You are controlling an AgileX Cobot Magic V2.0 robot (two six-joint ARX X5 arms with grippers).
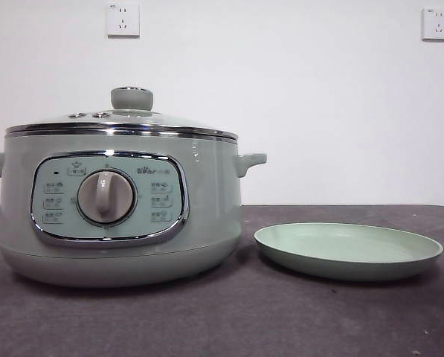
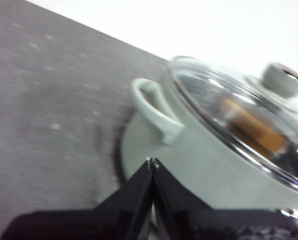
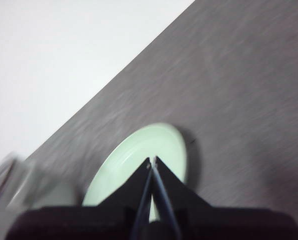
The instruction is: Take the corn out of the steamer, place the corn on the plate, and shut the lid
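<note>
The corn [image 2: 251, 129] is seen through the glass lid [image 1: 125, 119], lying inside the steamer [image 1: 121, 216], on which the lid is seated. The plate [image 1: 348, 251] is set on the dark bench [image 1: 318, 320] just beside the steamer. The left pincer [image 2: 152, 162] is held together near the steamer's handle; the right pincer [image 3: 152, 161] is held together near the plate.
</note>
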